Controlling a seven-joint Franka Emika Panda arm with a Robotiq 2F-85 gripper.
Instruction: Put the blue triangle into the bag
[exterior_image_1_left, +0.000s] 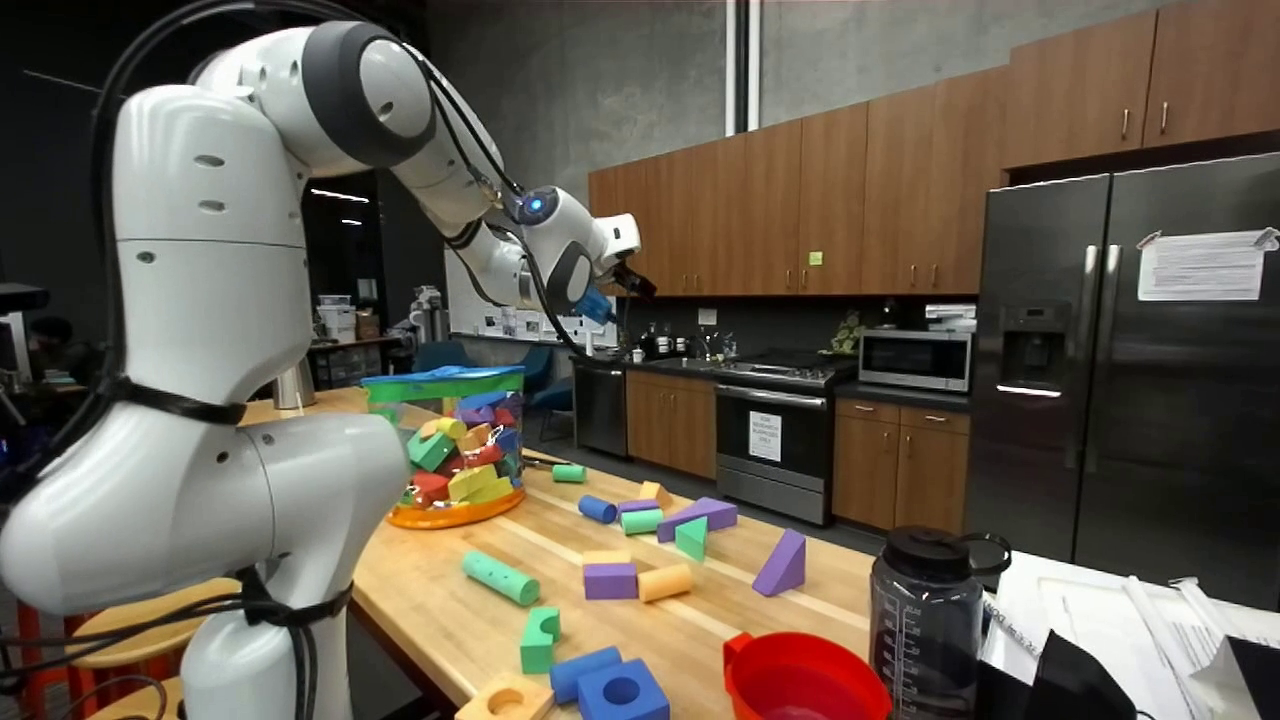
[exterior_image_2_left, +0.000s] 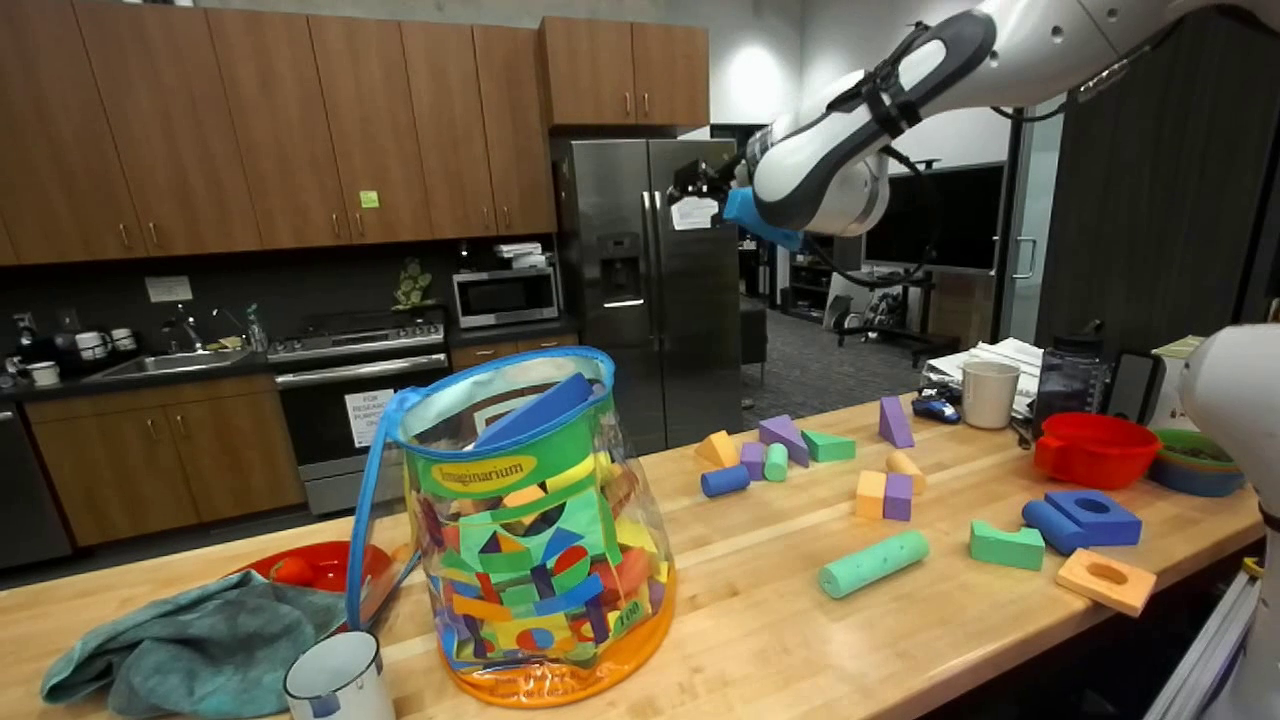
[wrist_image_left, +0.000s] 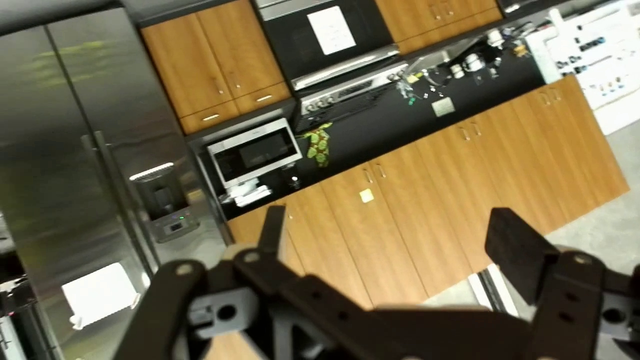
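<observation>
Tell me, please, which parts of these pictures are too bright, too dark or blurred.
Wrist view: the paper on the fridge looks washed out, and the claw slightly blurred. In an exterior view, a bright glow whitens the wall; in an exterior view, the background at upper left is nearly black.

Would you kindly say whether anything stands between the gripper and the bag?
Nothing visible does: in both exterior views only open air separates the gripper from the bag. I cannot pick out a blue triangle on the table; the upright triangular block looks purple.
</observation>
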